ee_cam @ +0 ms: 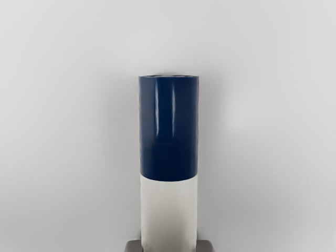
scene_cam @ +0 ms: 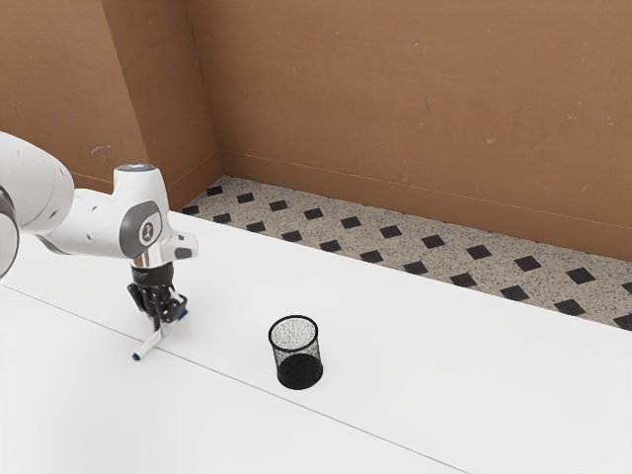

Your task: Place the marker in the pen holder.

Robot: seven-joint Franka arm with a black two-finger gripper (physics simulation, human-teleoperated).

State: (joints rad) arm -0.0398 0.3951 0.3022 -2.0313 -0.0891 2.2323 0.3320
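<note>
We have the gripper [scene_cam: 158, 331] left of ctr in the exterior view, closed on the marker [scene_cam: 147, 347], a finger each side of the white barrel. Marker is slanted, blue at both ends, well apart from the pen holder [scene_cam: 300, 380], which stands upright, lower ctr of frame.

Hard to see: fingers & dark gripper body hide the mid-barrel; upper-right blue end is partly behind the gripper. Can't tell if marker touches the table [scene_cam: 415, 346] or is just above. Arm [scene_cam: 89, 225] is cut off at frame left; table runs out of frame at left & bottom. In wrist view, one blue end & approx. part of the barrel show past the fingertips; can't say which end.

Edges/room: table's far edge slopes from upper left to lower right; floor [scene_cam: 395, 259] & brown wall [scene_cam: 395, 109] beyond. Seam [scene_cam: 227, 377] crosses lower left to bottom, passing below holder's base. Open tabletop betw. gripper & holder, also right of holder. Holder's rim faces up, uncovered.
</note>
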